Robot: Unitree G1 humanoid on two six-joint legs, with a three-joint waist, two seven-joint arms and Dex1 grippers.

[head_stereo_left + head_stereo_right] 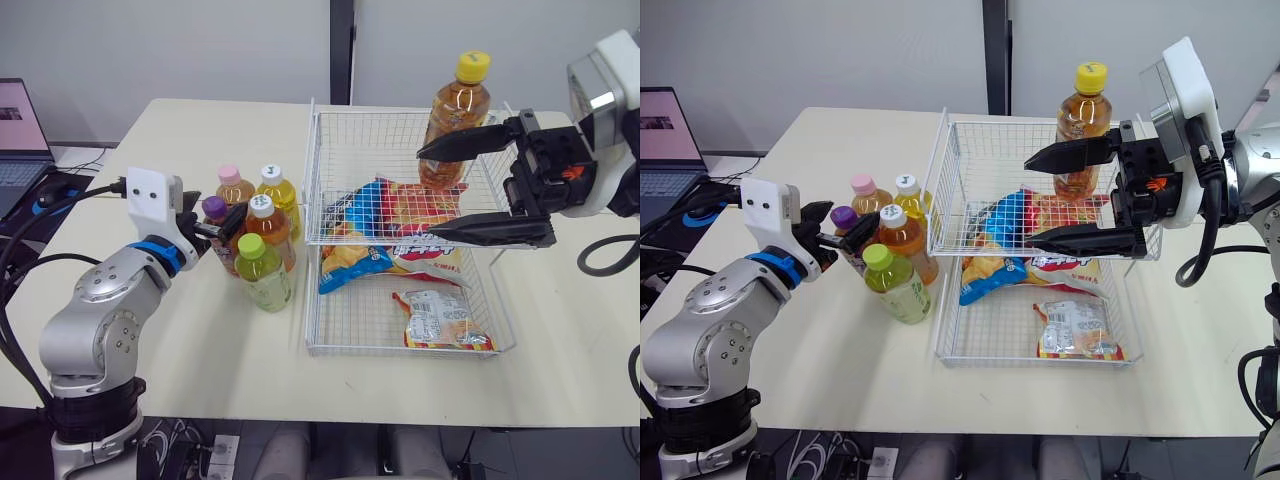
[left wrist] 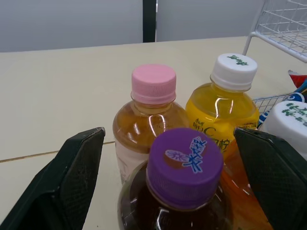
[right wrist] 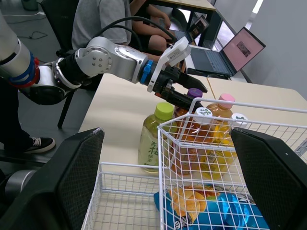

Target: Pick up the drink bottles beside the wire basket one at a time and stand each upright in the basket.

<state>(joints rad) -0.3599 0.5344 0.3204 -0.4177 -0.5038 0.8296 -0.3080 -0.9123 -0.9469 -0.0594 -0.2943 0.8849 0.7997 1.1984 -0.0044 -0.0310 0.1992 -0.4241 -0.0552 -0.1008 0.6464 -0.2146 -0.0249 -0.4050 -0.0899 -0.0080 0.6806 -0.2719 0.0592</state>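
Several drink bottles stand clustered left of the white wire basket [image 1: 312, 180]: pink-capped [image 1: 230, 176], yellow with a white cap [image 1: 272, 175], purple-capped [image 1: 214, 208], orange with a white cap [image 1: 261, 207] and green-capped [image 1: 251, 247]. My left gripper [image 2: 168, 139] is open, one finger on each side of the purple cap [image 2: 184, 165] with a gap to both. An amber bottle with a yellow cap [image 1: 458, 115] stands upright in the basket's far right corner. My right gripper [image 1: 426, 192] hovers open over the basket, just in front of that bottle, holding nothing.
Snack bags [image 1: 385, 215] lie under the basket's upper shelf and another [image 1: 440, 320] on its floor. A laptop [image 1: 20, 130] and cables sit at the table's left edge. A seated person [image 3: 103, 19] is behind the left arm in the right wrist view.
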